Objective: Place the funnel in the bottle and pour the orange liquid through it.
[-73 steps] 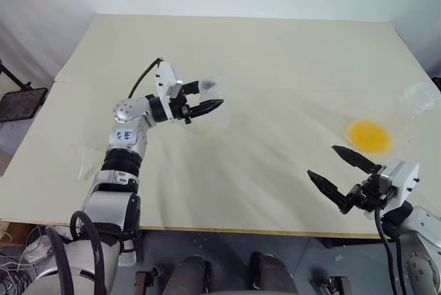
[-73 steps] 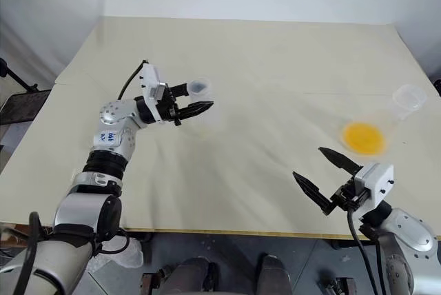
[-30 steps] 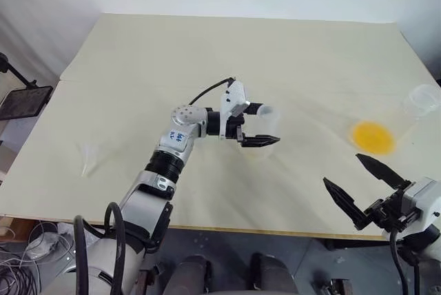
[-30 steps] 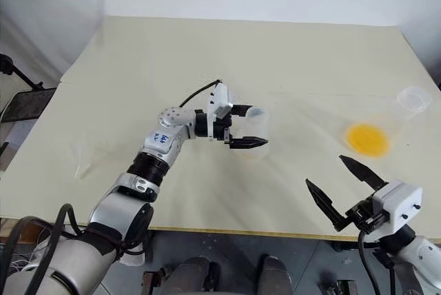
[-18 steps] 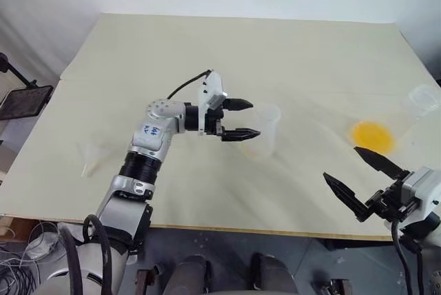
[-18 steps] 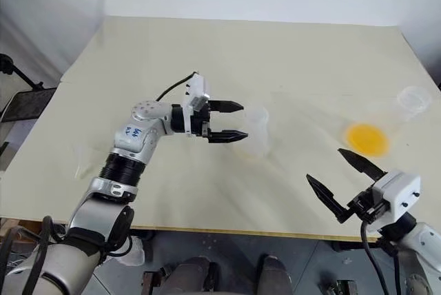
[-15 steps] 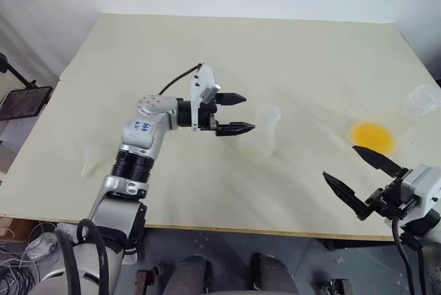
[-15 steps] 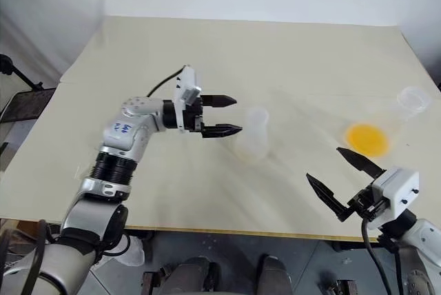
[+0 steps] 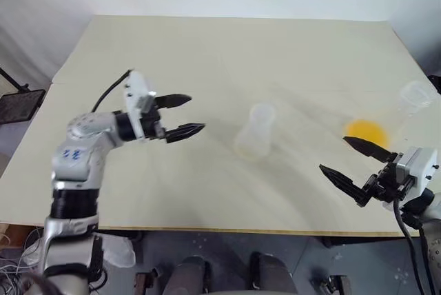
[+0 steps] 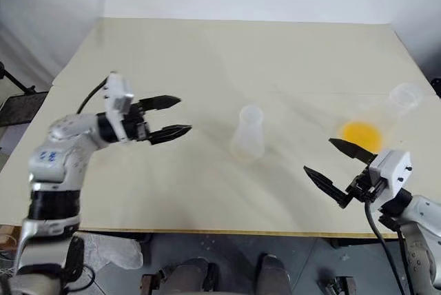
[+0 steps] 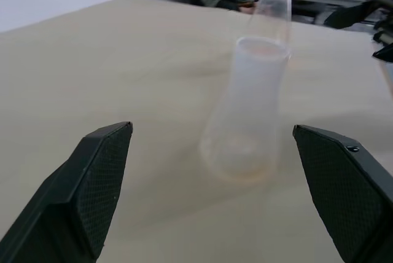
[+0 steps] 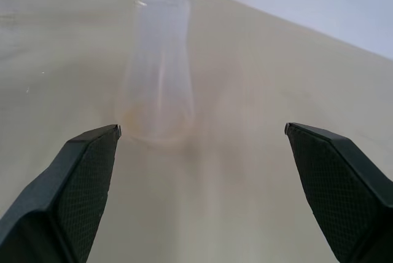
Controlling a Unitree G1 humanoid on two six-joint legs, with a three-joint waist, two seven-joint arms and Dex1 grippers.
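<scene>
- Beige worktop (image 9: 227, 54) carries the bottle (image 10: 248, 133) upright near its middle.
- Orange liquid (image 10: 360, 131) pools in a larger clear flask (image 10: 396, 105) at right.
- Left pincer (image 9: 180, 114) gapes wide and empty, well left of the bottle.
- Right pincer (image 10: 331, 164) is wide and empty near the flask.
</scene>
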